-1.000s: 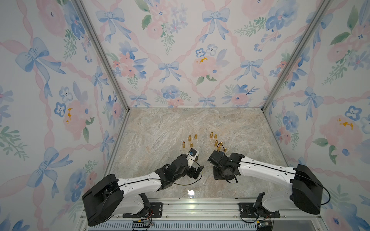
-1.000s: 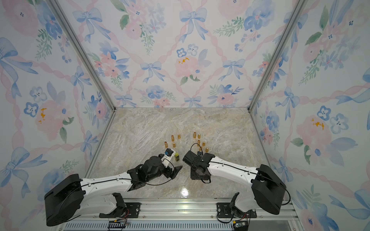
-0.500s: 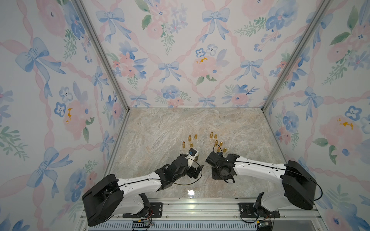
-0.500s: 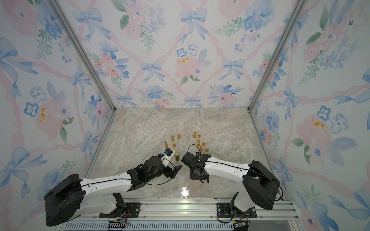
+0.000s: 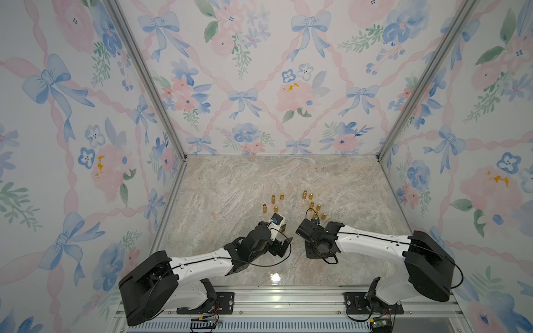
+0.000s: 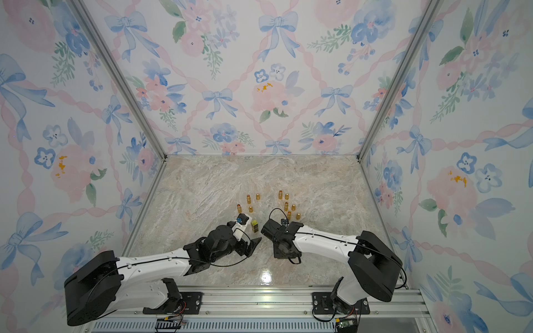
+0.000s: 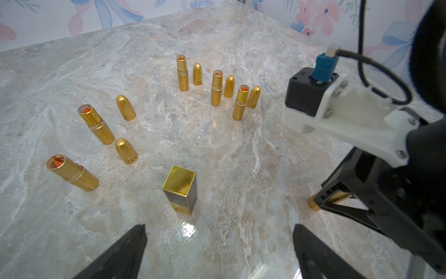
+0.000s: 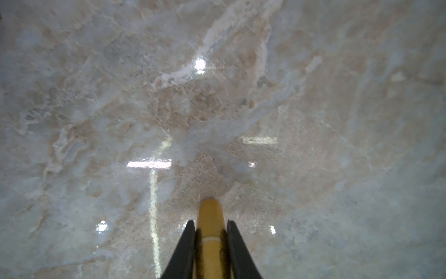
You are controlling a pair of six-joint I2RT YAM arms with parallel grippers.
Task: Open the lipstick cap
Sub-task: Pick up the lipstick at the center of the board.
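right claw grasping gold lipstick between its jaws | left claw released, empty | lipstick apparently unopened, pulling it open remains

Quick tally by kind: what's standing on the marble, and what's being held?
Uncapped round gold lipstick tubes: 5
Loose bullet-shaped gold caps: 5
Square gold-and-black lipstick: 1
Round gold lipstick held in the right end effector: 1
Total: 12
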